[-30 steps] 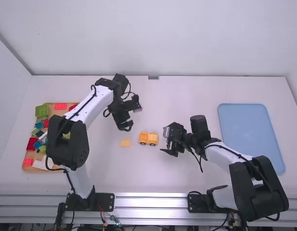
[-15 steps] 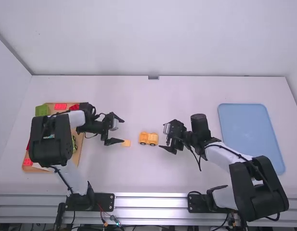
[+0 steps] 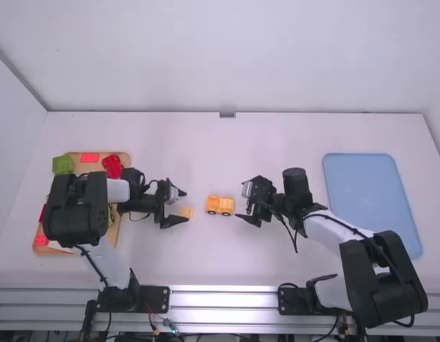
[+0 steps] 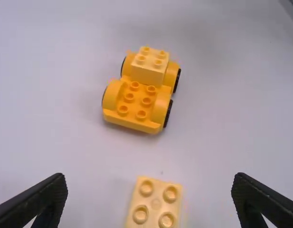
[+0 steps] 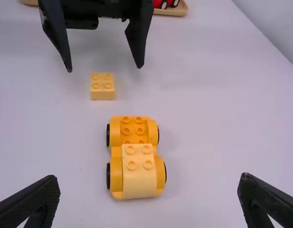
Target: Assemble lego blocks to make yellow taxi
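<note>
on white table [image 3: 277, 135], blue tray [image 3: 373, 199] right, wooden tray [image 3: 84, 168] with coloured bricks [image 3: 89, 157] left. between trays, left gripper [image 3: 185, 206] and right gripper [image 3: 242, 204], jaws of both apart. yellow car [image 4: 137, 121] between grippers, pale brick [image 4: 148, 73] on one end. loose brick [image 4: 155, 203] near left gripper's tips.

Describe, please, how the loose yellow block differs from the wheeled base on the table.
The loose block is a pale yellow, while the wheeled base is a deeper orange-yellow. The loose block is small and has no wheels; the wheeled base is larger and has black tyres. The loose block bears nothing, but the wheeled base carries a pale block at one end. Both have round studs on top.
</note>
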